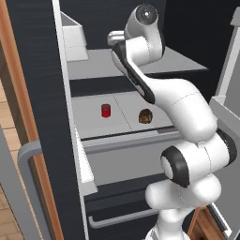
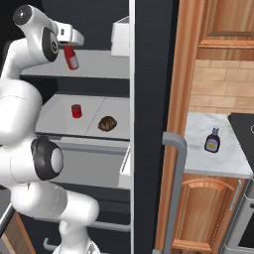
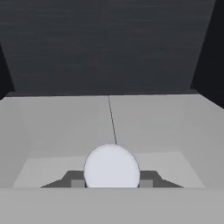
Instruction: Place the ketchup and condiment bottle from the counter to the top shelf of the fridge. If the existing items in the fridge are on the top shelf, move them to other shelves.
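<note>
The fingers are pinched on the ketchup, a red bottle with a white cap, and hold it tilted over the top shelf of the fridge; whether its base touches the shelf cannot be told. In the hand view the white cap sits between the two dark fingertips, with the grey shelf floor and a thin seam running away toward the dark back wall.

On the lower shelf stand the red can and, well apart to its right, the brown lump (both upright on the grey panel, either side of its centre seam).

The condiment bottle, dark with a pale label, stands upright on the marbled table beyond the open fridge door, near the black stovetop's edge.
</note>
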Controlling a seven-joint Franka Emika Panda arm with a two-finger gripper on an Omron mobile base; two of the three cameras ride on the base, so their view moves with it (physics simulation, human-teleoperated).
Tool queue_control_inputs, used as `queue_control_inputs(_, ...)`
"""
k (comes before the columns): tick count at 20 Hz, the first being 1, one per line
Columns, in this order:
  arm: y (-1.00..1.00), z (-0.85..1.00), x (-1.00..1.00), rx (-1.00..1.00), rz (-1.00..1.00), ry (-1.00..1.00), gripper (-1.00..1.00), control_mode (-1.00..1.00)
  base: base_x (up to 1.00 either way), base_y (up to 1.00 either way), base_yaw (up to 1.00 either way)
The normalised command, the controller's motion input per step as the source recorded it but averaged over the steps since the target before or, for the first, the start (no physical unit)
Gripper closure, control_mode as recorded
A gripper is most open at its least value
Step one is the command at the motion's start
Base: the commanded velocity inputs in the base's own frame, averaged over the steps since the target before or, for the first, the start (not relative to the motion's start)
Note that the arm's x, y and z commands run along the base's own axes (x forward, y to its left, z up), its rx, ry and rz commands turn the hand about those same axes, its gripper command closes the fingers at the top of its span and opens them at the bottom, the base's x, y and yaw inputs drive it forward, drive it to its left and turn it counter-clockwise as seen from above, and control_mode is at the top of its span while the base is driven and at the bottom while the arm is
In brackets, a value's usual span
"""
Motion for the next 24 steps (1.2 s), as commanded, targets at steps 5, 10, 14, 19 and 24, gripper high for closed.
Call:
queue_control_inputs(5, 0.00, -0.25, 0.75, -0.02, 0.00, 0.08, 1.00, -1.00, 0.00, 0.00, 0.00)
queue_control_inputs(10, 0.00, -0.36, 0.54, -0.03, 0.00, 0.04, 1.00, -1.00, 0.00, 0.00, 0.00)
queue_control_inputs(14, 0.00, -0.30, 0.39, -0.01, 0.00, 0.00, 1.00, -1.00, 0.00, 0.00, 0.00)
queue_control_inputs(19, -0.02, -0.24, 0.28, 0.00, 0.01, -0.01, -1.00, -1.00, 0.00, 0.00, 0.00)
queue_control_inputs(24, 0.00, -0.03, 0.06, 0.00, 0.01, -0.04, -1.00, -1.00, 0.00, 0.00, 0.00)
